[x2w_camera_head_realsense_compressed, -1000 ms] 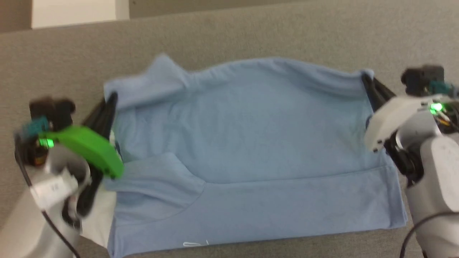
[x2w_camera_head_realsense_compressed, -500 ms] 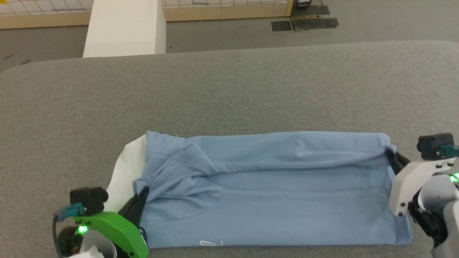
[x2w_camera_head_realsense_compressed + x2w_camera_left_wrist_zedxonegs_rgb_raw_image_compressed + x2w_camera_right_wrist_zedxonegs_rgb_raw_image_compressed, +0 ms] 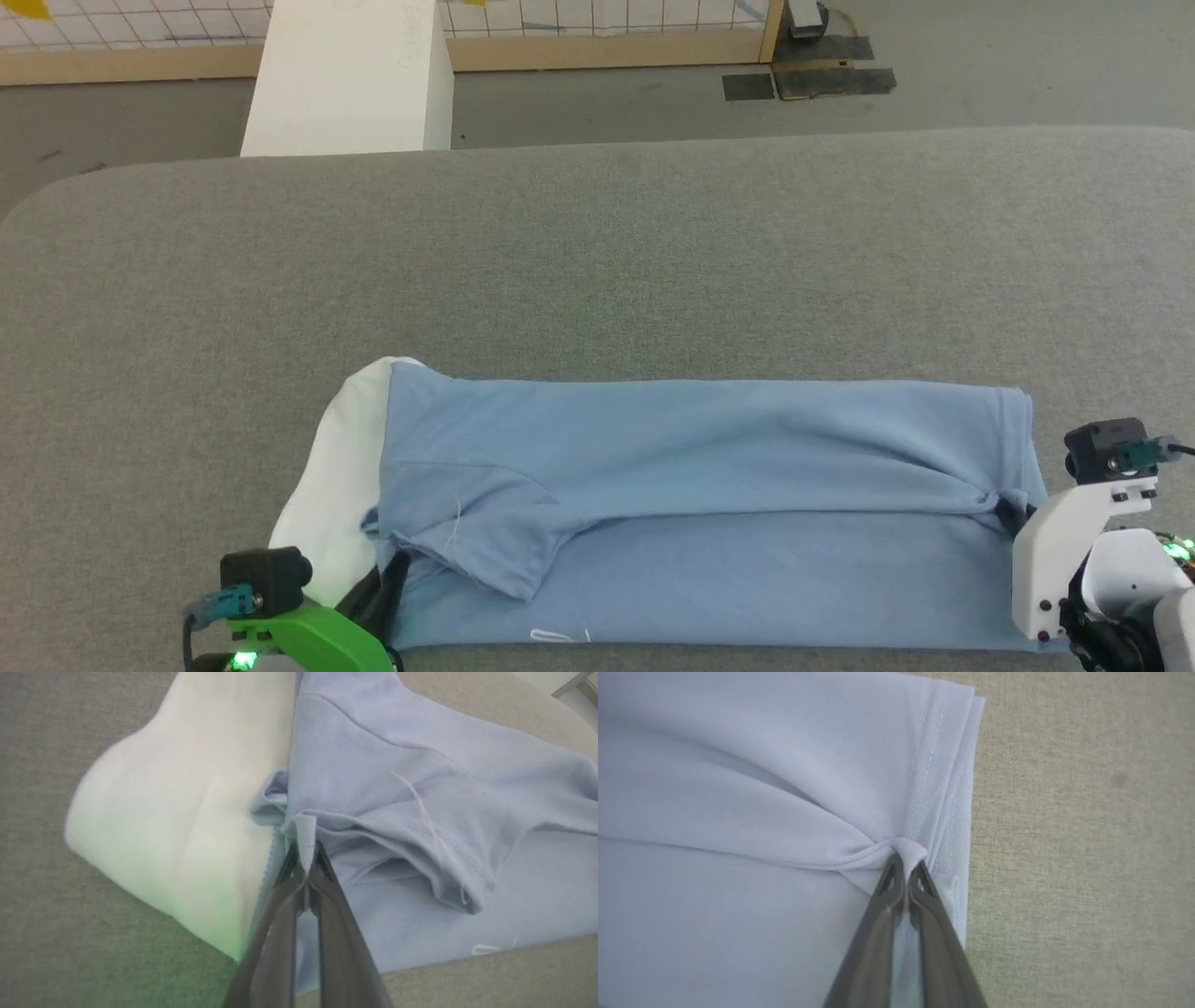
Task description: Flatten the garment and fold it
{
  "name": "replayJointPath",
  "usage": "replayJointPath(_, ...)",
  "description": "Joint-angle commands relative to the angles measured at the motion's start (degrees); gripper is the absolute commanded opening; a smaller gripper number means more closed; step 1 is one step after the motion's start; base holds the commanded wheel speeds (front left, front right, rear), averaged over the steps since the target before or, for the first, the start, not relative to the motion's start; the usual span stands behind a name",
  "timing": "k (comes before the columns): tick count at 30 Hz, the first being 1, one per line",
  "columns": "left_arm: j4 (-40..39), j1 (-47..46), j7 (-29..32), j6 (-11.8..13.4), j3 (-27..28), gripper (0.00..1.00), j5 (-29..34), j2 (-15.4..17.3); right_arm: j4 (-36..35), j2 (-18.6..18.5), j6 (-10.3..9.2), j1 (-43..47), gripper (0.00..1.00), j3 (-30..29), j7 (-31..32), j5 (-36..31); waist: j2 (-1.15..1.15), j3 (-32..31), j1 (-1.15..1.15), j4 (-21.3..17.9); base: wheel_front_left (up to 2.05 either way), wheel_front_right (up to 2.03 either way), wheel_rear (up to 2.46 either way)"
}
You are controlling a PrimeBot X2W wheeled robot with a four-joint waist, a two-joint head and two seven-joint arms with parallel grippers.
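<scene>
Grey table point(image 3: 597, 261): one garment point(image 3: 709, 448) pinched by two grippers point(image 3: 306, 870) point(image 3: 906, 861).

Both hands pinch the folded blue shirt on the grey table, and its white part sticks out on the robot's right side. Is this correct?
No: the white part of the shirt sticks out on the robot's left side, by the left hand; the head view shows it. The rest is right.

garment point(image 3: 709, 439) folded edge drawn nearer by left claw point(image 3: 306, 861), right claw point(image 3: 906, 859)
</scene>
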Motion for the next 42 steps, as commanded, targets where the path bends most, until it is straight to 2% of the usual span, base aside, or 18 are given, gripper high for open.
replayJointPath(1,0.4,0.3,-0.8,0.1,-0.1,1.0,0.9,-0.4,-0.8,0.8,-0.08,1.6,1.0,-0.8,0.1,0.1,0.0,-0.6,0.01,0.3,0.0,0.0,0.0)
replayJointPath(8,-0.3,-0.6,-8.9,0.9,0.9,1.0,3.8,-2.2,-5.2,3.7,-0.08,4.5,1.0,-4.7,-5.0,1.2,0.0,-2.0,0.01,1.0,0.0,0.0,0.0)
replayJointPath(14,0.0,-2.4,-16.5,3.7,3.2,1.0,8.3,-3.6,-7.4,7.0,-0.08,5.6,1.0,-9.1,-12.1,0.7,0.0,-3.2,0.01,1.4,0.0,0.0,0.0)
replayJointPath(22,1.0,-8.7,-18.3,4.6,6.3,1.0,17.1,-6.2,-4.8,11.1,-0.08,4.1,1.0,-14.6,-17.0,-0.4,0.0,-4.4,0.01,2.3,0.0,0.0,0.0)
replayJointPath(29,4.7,-13.1,-18.4,2.2,9.6,1.0,22.7,-9.9,1.3,12.2,-0.08,1.3,1.0,-17.9,-15.3,-0.5,0.0,-5.0,0.01,2.7,0.0,0.0,0.0)
replayJointPath(36,8.6,-14.2,-18.4,0.8,13.5,1.0,25.5,-12.1,10.8,12.3,-0.08,-2.8,1.0,-19.9,-10.0,0.1,0.0,-5.3,0.01,2.2,0.0,0.0,0.0)
replayJointPath(42,9.8,-13.4,-18.4,-0.6,15.0,1.0,27.5,-13.5,16.9,12.3,-0.08,-4.6,1.0,-19.2,-0.5,-2.0,0.0,-5.4,0.01,2.3,0.0,0.0,0.0)
